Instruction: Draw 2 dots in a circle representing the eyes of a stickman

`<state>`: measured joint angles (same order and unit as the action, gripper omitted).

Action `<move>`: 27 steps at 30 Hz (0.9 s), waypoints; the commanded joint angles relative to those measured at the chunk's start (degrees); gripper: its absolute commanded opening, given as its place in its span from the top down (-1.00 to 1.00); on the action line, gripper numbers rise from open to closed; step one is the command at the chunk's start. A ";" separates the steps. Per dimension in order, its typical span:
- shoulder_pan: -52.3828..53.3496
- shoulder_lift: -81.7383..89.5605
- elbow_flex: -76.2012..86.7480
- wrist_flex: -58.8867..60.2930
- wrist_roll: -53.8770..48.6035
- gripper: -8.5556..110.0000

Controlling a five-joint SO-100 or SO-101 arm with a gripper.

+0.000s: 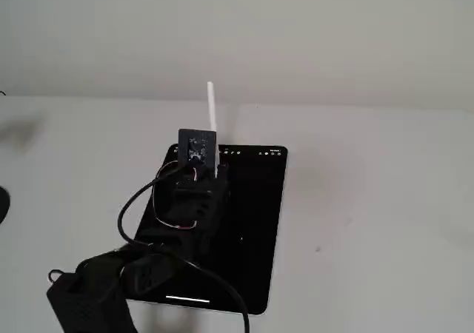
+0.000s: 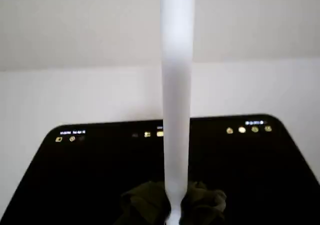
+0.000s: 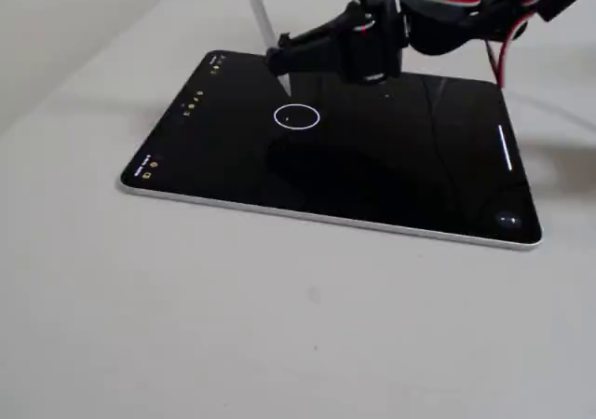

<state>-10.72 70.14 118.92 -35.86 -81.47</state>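
Observation:
A black tablet [image 3: 400,172] lies flat on the white table. The circle [image 3: 297,116], a thin white ring standing for the stickman's head, is drawn on its screen. One faint speck [image 3: 290,119] shows inside the ring, possibly one of the dots. My gripper [image 3: 296,54] is shut on a white stylus [image 3: 264,23], whose tip comes down just beyond the ring's far edge; I cannot tell whether it touches the glass. In the wrist view the stylus [image 2: 176,110] runs up the centre. In a fixed view the arm [image 1: 189,207] hides the circle, and the stylus [image 1: 212,115] sticks up above it.
Small toolbar icons [image 2: 248,129] line the tablet's top edge. Red and black cables [image 3: 503,28] trail from the arm over the tablet's far side. A pale wall [image 1: 237,29] stands behind the table. White tabletop [image 3: 233,326] surrounds the tablet.

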 commanded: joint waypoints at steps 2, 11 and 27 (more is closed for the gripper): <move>1.32 0.00 -3.16 0.09 -1.14 0.86; 1.23 -1.58 -3.60 -0.26 -2.20 0.86; 1.49 -3.52 -4.57 -1.76 -3.25 0.86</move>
<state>-10.72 66.18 118.21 -35.86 -83.94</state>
